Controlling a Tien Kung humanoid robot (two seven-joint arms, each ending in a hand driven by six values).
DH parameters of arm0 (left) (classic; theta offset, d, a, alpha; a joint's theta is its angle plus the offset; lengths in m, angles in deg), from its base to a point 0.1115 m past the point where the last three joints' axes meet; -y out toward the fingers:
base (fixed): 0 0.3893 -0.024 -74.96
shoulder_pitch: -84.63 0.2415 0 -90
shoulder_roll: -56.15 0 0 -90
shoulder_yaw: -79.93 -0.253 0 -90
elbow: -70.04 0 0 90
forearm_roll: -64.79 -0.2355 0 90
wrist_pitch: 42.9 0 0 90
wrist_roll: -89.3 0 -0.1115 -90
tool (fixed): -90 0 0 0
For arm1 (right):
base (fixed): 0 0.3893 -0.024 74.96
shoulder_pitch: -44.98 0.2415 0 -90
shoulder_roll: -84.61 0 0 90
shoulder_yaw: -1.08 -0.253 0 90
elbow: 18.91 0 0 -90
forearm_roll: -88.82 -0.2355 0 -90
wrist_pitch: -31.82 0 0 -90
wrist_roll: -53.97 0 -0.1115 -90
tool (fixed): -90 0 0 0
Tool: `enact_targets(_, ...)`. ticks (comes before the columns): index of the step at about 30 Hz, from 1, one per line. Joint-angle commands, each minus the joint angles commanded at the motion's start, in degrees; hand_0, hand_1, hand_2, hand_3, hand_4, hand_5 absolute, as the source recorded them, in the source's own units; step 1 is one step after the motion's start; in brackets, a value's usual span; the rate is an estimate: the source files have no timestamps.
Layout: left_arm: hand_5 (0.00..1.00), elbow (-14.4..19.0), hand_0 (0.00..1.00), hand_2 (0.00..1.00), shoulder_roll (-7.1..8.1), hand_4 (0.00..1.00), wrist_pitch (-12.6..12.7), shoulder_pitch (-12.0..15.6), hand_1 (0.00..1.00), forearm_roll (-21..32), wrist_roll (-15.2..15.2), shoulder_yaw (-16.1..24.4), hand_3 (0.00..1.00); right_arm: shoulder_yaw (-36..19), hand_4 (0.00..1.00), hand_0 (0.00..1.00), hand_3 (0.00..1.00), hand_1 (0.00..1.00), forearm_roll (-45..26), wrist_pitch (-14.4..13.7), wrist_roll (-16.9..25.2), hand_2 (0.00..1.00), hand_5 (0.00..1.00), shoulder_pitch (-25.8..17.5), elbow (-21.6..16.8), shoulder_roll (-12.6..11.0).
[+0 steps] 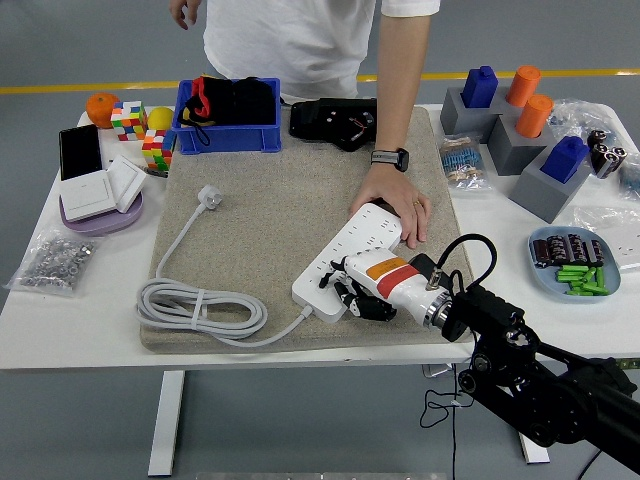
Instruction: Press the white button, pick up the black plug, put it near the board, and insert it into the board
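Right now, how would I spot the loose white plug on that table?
Find the beige mat covering the table's middle. On its left half, a white cable lies coiled and runs up to the white plug. It lies alone, apart from the power strip.

The counter [60, 320] looks smooth, white and slightly glossy. On it lies a beige mat [270, 200] of rough, matt cloth. The board [345, 255] is white smooth plastic, and its cable [200, 305] looks like matt rubber. The right hand [360, 297] has black fingers and a glossy white plastic shell.
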Motion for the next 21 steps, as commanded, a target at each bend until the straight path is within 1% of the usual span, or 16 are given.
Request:
enact_targets(12, 0.195, 0.0, 0.684, 0.658, -0.03, 0.561, 0.0, -0.1, 0.675, 0.1, 0.0, -0.2, 0.685, 1.0, 0.404, 0.002, 0.57, 0.002, -0.5, 0.0, 0.3, 0.065, 0.002, 0.1, 0.0, 0.0)
enact_targets(16, 0.195, 0.0, 0.684, 0.658, -0.02, 0.561, 0.0, -0.1, 0.675, 0.2, -0.1, -0.2, 0.685, 0.1, 0.404, 0.002, 0.57, 0.002, -0.7, 0.1, 0.3, 0.065, 0.002, 0.0, -1.4, -0.2)
enact_targets(21, 0.195, 0.0, 0.685, 0.658, -0.05, 0.561, 0.0, -0.1, 0.676, -0.1, 0.0, 0.0, 0.685, -3.1, 0.405, 0.002, 0.571, 0.002, -0.3, 0.4, 0.0, 0.065, 0.002, 0.2, -4.5, -0.4)
